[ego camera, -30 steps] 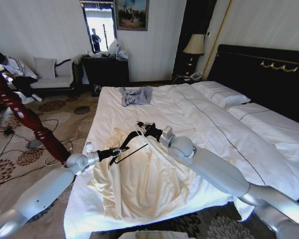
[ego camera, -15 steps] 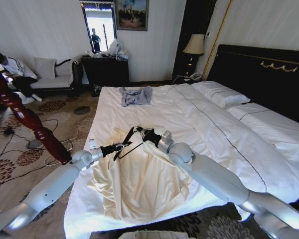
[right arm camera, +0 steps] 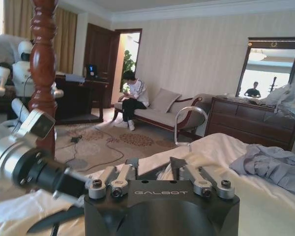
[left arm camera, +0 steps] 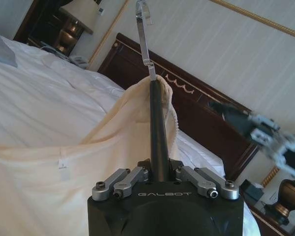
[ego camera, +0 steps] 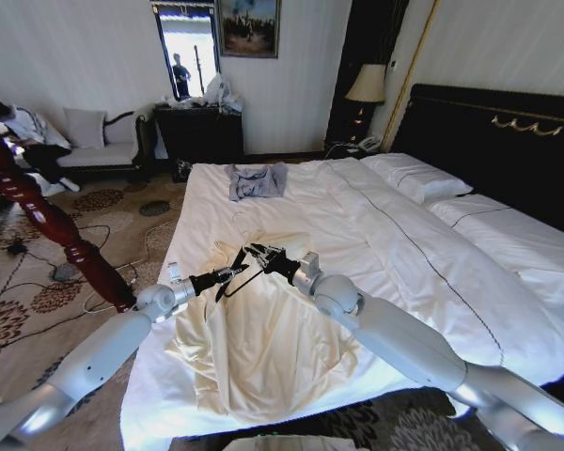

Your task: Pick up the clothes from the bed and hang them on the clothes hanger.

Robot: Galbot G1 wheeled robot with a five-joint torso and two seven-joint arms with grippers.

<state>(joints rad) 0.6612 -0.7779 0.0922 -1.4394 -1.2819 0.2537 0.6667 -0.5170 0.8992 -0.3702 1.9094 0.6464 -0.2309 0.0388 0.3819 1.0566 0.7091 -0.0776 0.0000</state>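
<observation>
Threading half done: left hand clamped on clothes hanger already inside collar of clothes on bed, right hand alongside, grip unclear; hanging remains.

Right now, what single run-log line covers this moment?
left tool: shut on thin black hanger | right tool: open, at collar | large cream soft-fabric robe: on white-sheeted bed, collar threaded over hanger
</observation>
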